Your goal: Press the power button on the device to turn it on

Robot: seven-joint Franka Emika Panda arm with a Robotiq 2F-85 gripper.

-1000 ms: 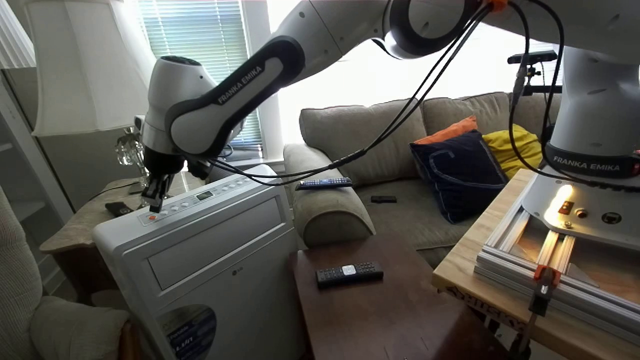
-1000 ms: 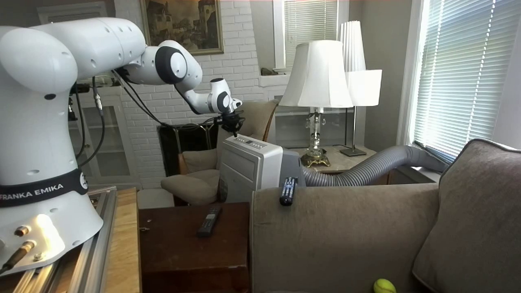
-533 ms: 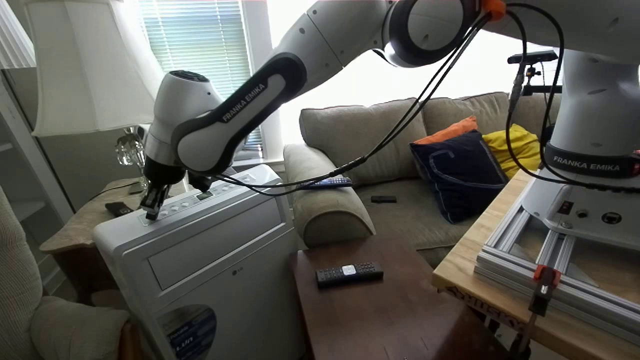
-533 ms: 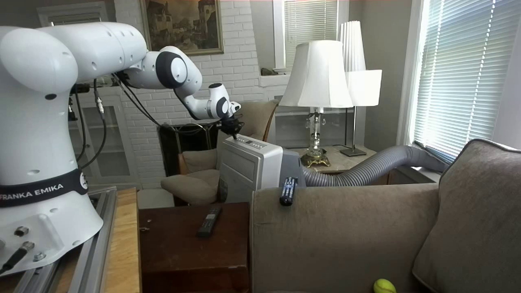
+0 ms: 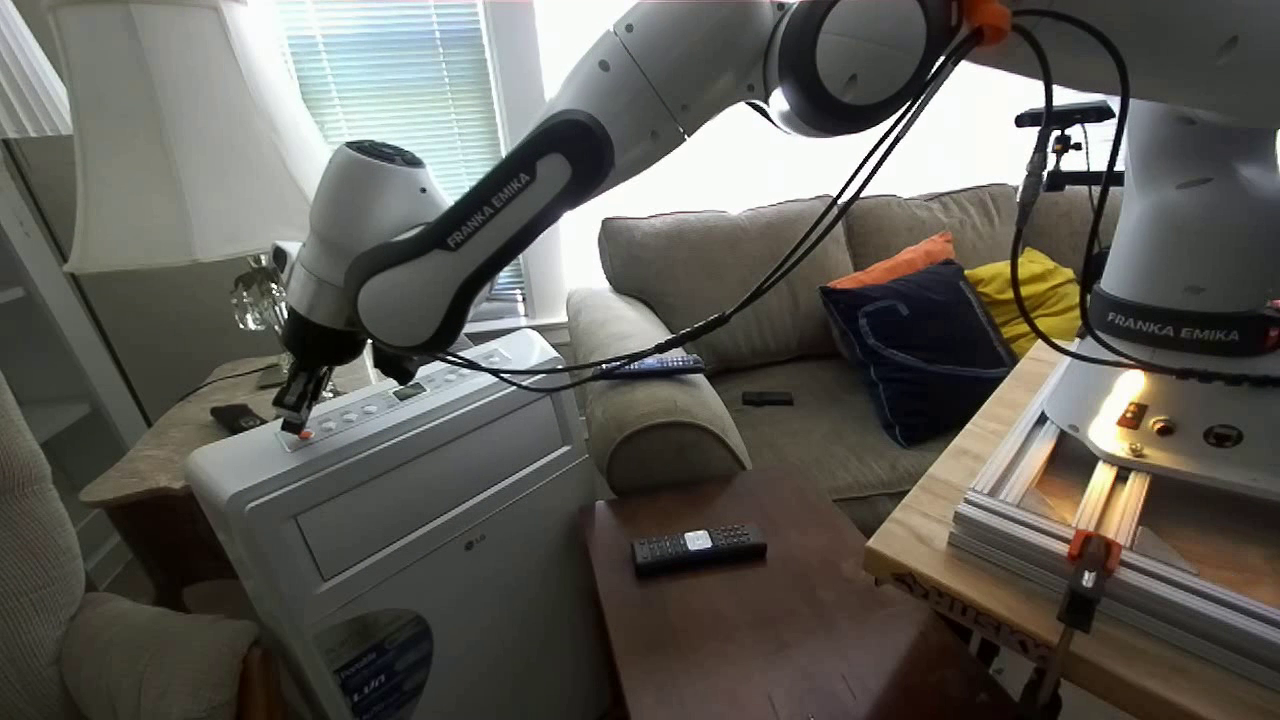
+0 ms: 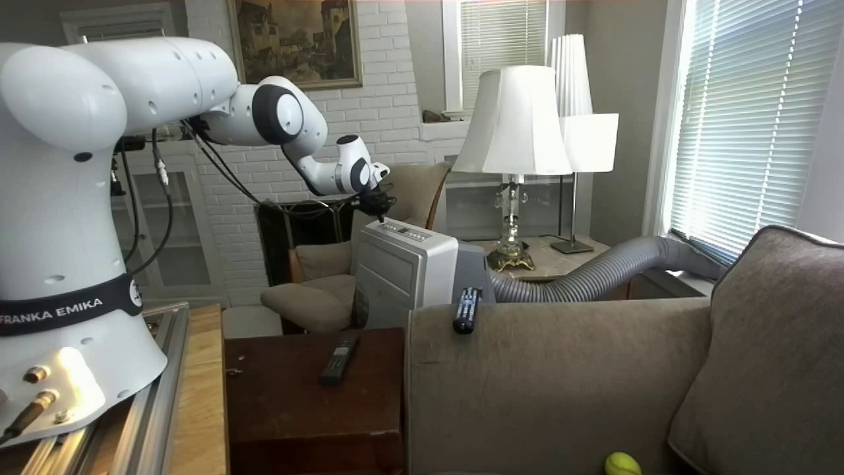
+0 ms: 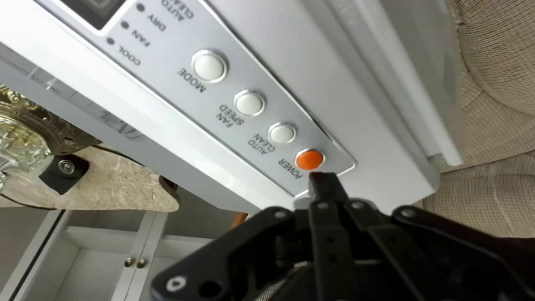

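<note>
The device (image 5: 510,560) is a large white boxy air-conditioner with a blue sticker (image 5: 380,675) low on its front. It shows in both exterior views (image 6: 389,277). In the wrist view its top panel carries several white buttons, a dark display (image 7: 96,10) cut off by the frame, and an orange power button (image 7: 309,159) labelled POWER. The button also shows in an exterior view (image 5: 305,435). My gripper (image 7: 328,184) is shut and empty, pointing down at the panel. Its fingertips are right beside the orange button, not covering it. I cannot tell whether they touch the panel.
A side table (image 5: 120,480) with a lamp (image 6: 514,125) stands behind the device. An armchair (image 6: 330,297) and a sofa (image 6: 560,369) flank it. A brown chest (image 5: 720,630) holds a black remote (image 5: 700,550). A grey hose (image 6: 593,270) runs to the window.
My gripper came down onto the orange button, hiding it half a second ago. It has since shifted slightly left and up, and the button shows again. The base light went out and is lit again.
</note>
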